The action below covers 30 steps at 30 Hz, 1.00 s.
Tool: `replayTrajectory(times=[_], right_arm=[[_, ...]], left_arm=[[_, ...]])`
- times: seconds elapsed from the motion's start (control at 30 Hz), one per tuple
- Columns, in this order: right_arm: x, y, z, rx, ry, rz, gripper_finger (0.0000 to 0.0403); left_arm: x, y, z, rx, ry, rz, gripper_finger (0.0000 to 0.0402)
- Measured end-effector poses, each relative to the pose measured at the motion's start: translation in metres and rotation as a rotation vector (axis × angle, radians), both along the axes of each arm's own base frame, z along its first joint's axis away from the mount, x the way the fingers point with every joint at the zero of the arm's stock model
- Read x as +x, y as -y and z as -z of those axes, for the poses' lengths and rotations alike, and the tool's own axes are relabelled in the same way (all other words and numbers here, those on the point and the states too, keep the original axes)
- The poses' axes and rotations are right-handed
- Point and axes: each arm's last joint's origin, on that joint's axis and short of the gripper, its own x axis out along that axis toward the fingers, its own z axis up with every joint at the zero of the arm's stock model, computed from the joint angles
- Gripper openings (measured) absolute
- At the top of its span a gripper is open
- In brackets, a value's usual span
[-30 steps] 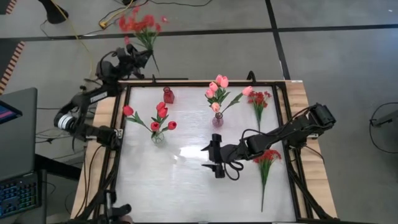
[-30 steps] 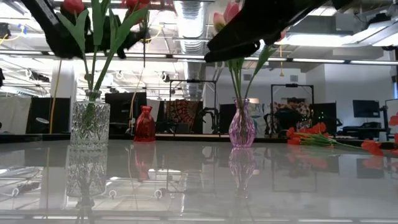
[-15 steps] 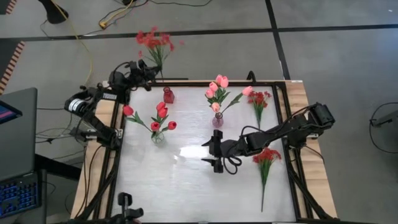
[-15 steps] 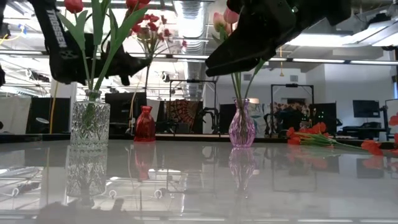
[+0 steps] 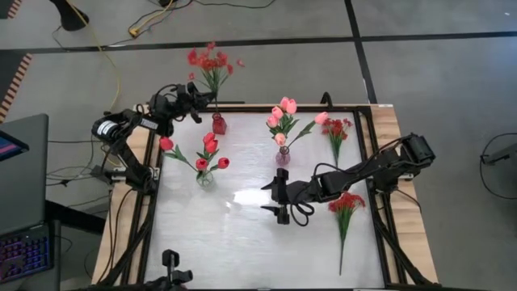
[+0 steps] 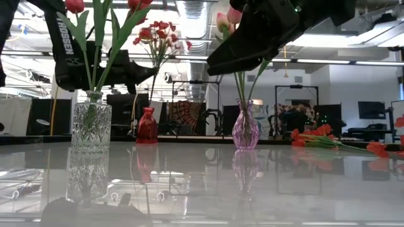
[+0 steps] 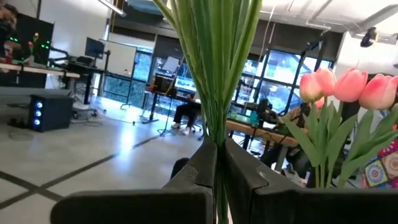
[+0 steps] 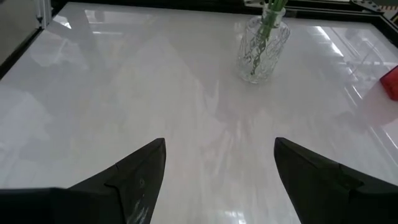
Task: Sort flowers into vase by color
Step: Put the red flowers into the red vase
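Note:
A bushy red spray stands upright at the table's far left, with my left gripper shut on its green stems just above a small red vase. Whether the stem ends reach into the vase's mouth I cannot tell. In the low view the spray rises over the red vase. Red tulips fill a clear glass vase; pink tulips fill a purple vase. My right gripper hovers open over the table's middle, with nothing between its fingers. My left gripper pinches the spray's bundled green stems between its two fingers, well below the blossoms. The fingers come about level from the table's left and lie across the stems. The spray stands upright, blossoms above the fingers, clear of the table.
Two more red sprays lie flat on the table at the right, one near the far right corner and one beside my right arm. A black frame edges the white tabletop. The near middle of the table is bare.
My left gripper has come down and toward the table's right, from beyond the far left corner to the red vase, carrying the spray. The spray stays upright and now stands over that vase.

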Motion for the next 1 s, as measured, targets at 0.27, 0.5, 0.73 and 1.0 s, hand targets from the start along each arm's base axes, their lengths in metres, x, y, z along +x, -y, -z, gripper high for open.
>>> replayTrajectory(times=[0.27, 0.5, 0.73, 1.0], right_arm=[[0.0, 0.0, 0.0, 0.0, 0.001, 0.0, 0.0324], [0.0001, 0.0, -0.0001, 0.001, 0.002, 0.0, 0.0324], [0.0001, 0.0, -0.0002, 0.002, 0.002, 0.001, 0.0324], [0.0003, -0.0001, -0.0006, 0.004, 0.007, 0.001, 0.0324]], left_arm=[[-0.0017, -0.0011, 0.0, 0.025, -0.007, -0.02, 0.0], [-0.0062, -0.0035, 0.0002, 0.025, -0.008, -0.037, 0.0], [-0.0054, -0.0045, 0.0031, 0.035, -0.038, -0.048, 0.0], [-0.0047, -0.0057, 0.0076, 0.044, -0.078, -0.061, 0.0]])
